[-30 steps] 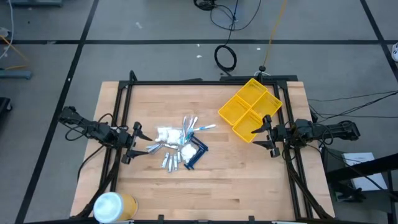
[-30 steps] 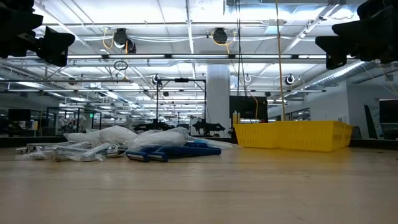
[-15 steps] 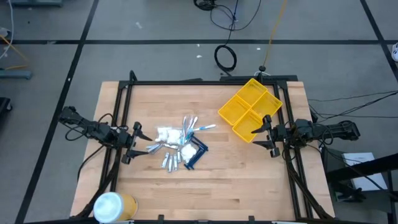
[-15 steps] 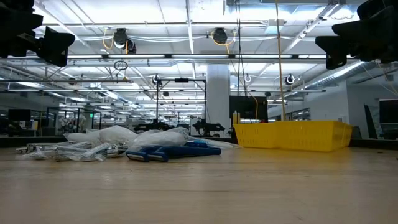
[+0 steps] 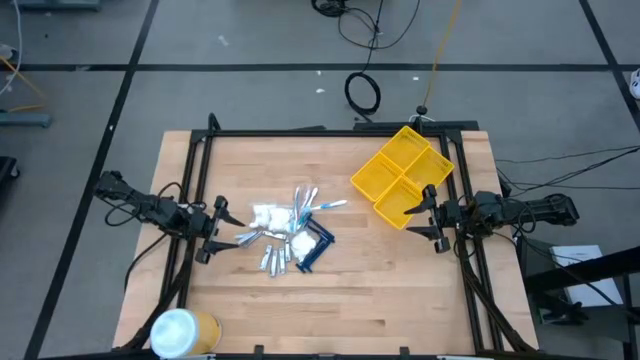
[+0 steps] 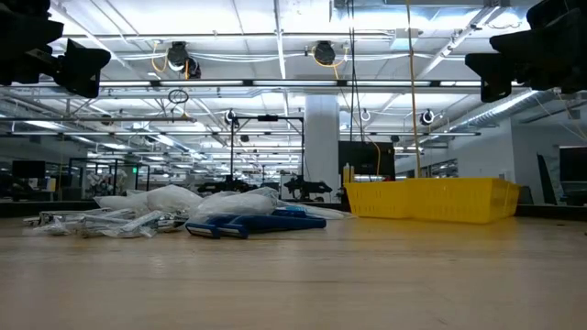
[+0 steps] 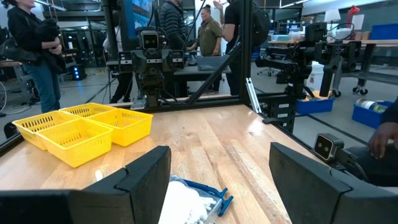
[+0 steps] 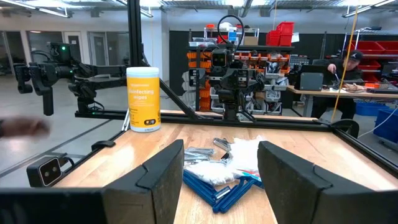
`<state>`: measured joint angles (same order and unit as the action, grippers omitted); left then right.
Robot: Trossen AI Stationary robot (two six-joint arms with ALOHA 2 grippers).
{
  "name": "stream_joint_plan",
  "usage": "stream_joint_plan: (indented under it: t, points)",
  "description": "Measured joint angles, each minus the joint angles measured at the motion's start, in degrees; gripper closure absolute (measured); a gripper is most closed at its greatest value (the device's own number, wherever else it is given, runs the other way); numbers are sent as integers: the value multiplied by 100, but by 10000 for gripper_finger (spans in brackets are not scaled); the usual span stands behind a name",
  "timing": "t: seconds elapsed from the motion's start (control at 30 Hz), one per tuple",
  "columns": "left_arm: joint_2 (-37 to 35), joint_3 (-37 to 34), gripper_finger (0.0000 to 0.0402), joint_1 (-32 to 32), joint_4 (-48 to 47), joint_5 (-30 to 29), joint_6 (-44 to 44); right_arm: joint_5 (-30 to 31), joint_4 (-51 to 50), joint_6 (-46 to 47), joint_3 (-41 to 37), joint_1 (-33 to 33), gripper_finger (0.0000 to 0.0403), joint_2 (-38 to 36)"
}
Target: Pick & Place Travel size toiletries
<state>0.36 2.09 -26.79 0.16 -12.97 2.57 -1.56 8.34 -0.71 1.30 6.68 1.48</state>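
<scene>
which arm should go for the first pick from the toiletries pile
Probably the left. The left gripper, open, sits right beside the toiletries pile on the table's left half. The right gripper, also open, hovers by the yellow bin, farther from the pile, so it's better kept for the bin side.

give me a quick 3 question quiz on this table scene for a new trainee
1. True or false: the left gripper is holding a toiletry.
2. Which gripper is nearer the yellow bin? A) left B) right
3. Where does the wipes canister stand relative to the toiletries pile?

Key:
1. False; it is open and empty, beside the pile.
2. B, the right gripper.
3. At the table's near left corner, apart from the pile.
</scene>
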Motion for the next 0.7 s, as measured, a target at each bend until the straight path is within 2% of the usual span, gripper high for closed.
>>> stream_joint_plan:
  t: [0.33,0.7]
  points:
    - [2,0,133,0,29,0,0,-2,0,0,-1,2,211,2]
    - [0,2,133,6,641,-112,-133,-2,-1,0,-1,0,211,2]
